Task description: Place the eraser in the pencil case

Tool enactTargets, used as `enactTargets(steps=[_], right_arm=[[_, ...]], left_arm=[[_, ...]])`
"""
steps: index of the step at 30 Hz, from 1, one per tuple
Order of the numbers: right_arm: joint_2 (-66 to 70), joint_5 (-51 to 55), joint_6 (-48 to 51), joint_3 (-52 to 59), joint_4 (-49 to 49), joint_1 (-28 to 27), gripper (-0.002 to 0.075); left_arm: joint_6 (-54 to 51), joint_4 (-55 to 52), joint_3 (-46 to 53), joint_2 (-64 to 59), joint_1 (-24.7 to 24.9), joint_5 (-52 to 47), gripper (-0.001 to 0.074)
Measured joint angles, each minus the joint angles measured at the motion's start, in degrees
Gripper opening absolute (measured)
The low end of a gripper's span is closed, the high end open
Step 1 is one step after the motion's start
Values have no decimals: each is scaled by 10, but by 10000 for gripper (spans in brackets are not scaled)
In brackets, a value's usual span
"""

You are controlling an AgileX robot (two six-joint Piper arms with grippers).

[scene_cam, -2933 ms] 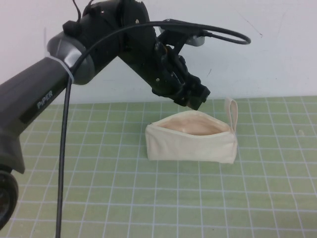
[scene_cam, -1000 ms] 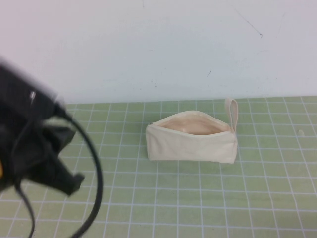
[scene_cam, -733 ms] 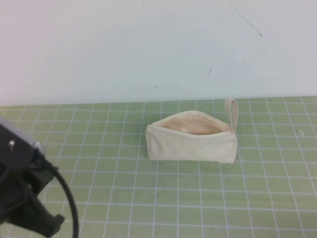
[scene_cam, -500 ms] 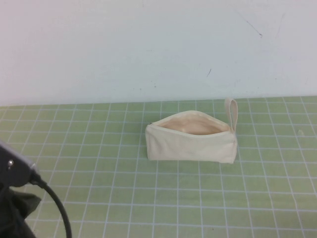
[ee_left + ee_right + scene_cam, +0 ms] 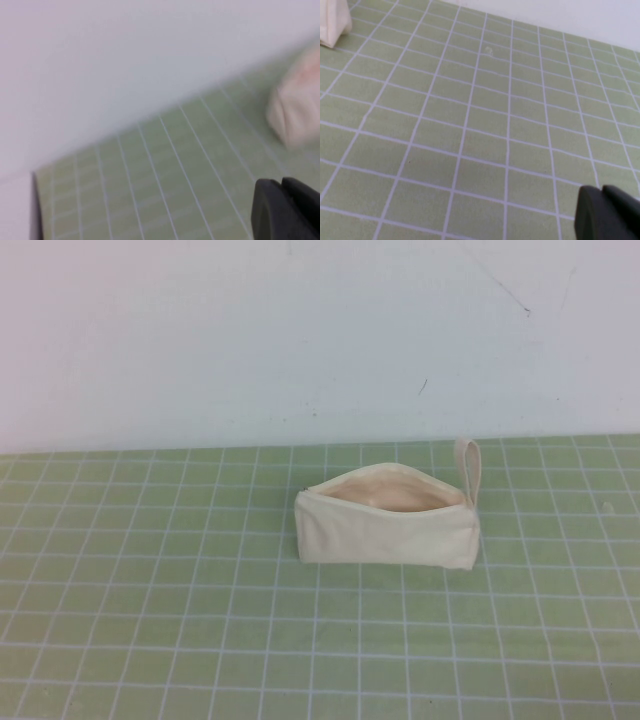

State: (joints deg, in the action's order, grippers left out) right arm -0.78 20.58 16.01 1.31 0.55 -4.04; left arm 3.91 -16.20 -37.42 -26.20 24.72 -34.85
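Note:
The cream pencil case (image 5: 388, 522) stands upright on the green grid mat, its zip open and its peach lining showing, with its loop strap (image 5: 468, 468) up at its right end. The eraser is not visible in any view. Neither arm shows in the high view. My left gripper (image 5: 282, 186) is shut and empty, held above the mat to the left of the case, which blurs at the edge of the left wrist view (image 5: 297, 111). My right gripper (image 5: 602, 191) is shut and empty above bare mat; a corner of the case shows in the right wrist view (image 5: 332, 22).
A white wall (image 5: 300, 330) rises just behind the case. The green grid mat (image 5: 200, 640) stretches to the front and both sides.
My left arm has pulled back from over the open case, swung up to the left and left the high view. The case has not moved.

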Motion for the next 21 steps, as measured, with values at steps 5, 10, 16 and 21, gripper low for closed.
enactTargets(steps=[5,10,16,21], right_arm=[[0,0,0,0,0,0,-1],[0,0,0,0,0,0,-1],[0,0,0,0,0,0,-1],[0,0,0,0,0,0,-1]], left_arm=[[84,0,71,105,-84,85,-1],[166,0,184,176,-150,166,-1],[193,4,302,193,-172,210,-1],[207,26,380,193,-172,260,-1]])
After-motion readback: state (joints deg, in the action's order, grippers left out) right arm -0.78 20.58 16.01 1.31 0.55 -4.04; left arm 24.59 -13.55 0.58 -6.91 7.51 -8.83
